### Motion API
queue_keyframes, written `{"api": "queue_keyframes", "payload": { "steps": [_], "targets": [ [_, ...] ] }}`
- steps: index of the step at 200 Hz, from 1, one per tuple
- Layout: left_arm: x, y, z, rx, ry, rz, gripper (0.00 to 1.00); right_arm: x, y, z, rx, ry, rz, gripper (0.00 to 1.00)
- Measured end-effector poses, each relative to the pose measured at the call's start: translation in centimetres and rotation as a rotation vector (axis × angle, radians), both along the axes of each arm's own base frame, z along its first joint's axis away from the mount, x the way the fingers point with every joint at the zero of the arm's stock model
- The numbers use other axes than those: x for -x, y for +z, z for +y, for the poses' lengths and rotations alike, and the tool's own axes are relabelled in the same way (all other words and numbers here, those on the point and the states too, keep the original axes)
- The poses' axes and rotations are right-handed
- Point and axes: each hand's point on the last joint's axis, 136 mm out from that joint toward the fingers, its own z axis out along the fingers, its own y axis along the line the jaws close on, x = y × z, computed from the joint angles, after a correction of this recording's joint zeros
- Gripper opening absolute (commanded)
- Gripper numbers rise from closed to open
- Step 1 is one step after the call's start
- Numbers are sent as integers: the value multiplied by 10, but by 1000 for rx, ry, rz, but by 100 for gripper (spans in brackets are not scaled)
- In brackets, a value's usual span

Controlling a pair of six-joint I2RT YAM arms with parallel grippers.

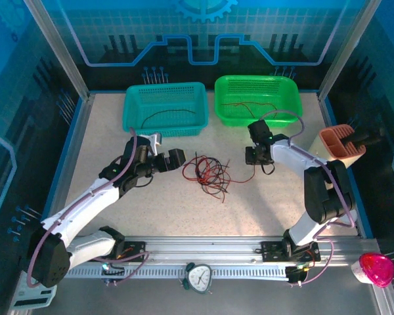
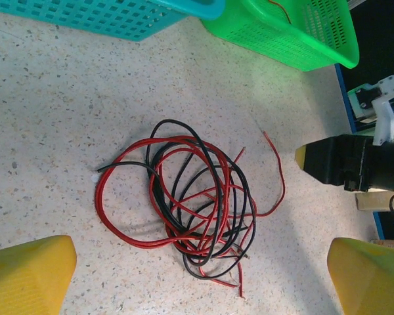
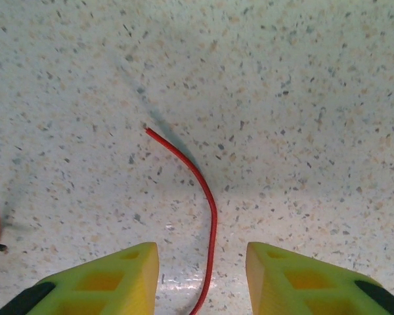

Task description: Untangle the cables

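The cables lie in a tangle of red and black loops on the speckled table; the left wrist view shows this tangle from close above. My left gripper hovers just left of it, wide open, its yellow fingertips at the near side with nothing between them. My right gripper sits right of the tangle, low over the table. Its jaws are open, and one loose red cable end runs between the yellow fingers without touching them.
A teal basket at the back left holds a black cable. A green basket beside it holds a red cable. An orange holder stands at the right edge. A clock and a pink object lie near the front rail.
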Motion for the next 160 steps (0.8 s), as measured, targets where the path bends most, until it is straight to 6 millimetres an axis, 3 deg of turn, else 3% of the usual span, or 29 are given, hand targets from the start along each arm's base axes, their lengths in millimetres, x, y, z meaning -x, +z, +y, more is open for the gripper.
{"api": "queue_keyframes", "payload": {
  "steps": [42,92,136,160],
  "targets": [
    [-1,3,-2,6,-4,-13,99,16,-23,-4,10,-12,68,41],
    [-1,6,-5,12,-12,-24,99,32,-44,-6,11,-31,129,33],
    [-2,7,-6,14,-12,-28,99,32,-45,-1,-8,-35,123,18],
    [-2,9,-6,16,-12,-34,99,31,-45,4,-26,-33,121,1]
  ]
}}
